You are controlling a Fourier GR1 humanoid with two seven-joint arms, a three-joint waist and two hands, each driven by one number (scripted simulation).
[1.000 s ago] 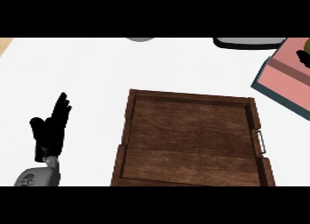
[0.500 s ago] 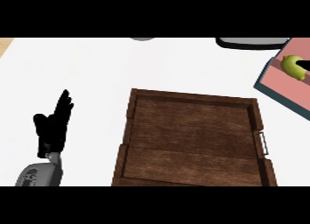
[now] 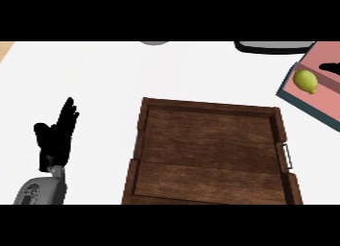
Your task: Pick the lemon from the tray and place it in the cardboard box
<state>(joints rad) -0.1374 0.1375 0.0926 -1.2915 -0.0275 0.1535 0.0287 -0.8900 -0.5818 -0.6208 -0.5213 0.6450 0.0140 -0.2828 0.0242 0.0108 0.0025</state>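
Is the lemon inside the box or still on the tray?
Inside the box. The lemon lies on the pink floor of the cardboard box, between its walls, and the wooden tray shows only bare boards.

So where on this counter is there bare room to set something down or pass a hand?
The counter is bare in a wide band behind the wooden tray, and in the strip between the tray and the resting left hand. The tray's floor is bare too. The right end is crowded: the box holds the lemon, with the right hand over it.
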